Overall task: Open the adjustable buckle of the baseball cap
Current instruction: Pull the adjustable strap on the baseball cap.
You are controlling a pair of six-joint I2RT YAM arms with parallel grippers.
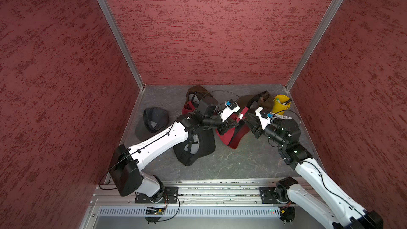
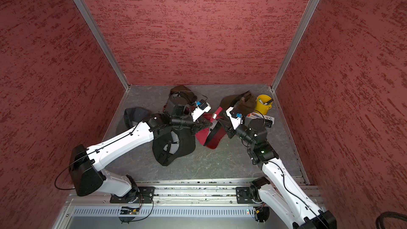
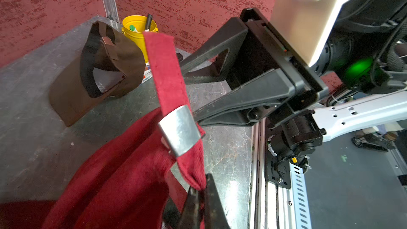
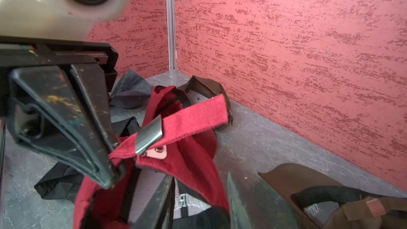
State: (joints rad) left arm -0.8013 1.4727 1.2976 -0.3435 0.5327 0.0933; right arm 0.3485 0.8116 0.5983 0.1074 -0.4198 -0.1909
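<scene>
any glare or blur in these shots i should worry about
Left wrist view: glare whitens the buckle, the strap is sharp; right wrist view: the white camera housing up close is blurred; both top views: bright glare on the front rail.

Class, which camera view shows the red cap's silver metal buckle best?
Left wrist view: the silver metal buckle sits central, broad face showing. Right wrist view shows it tilted, narrower. Both top views show a tiny pale speck.
</scene>
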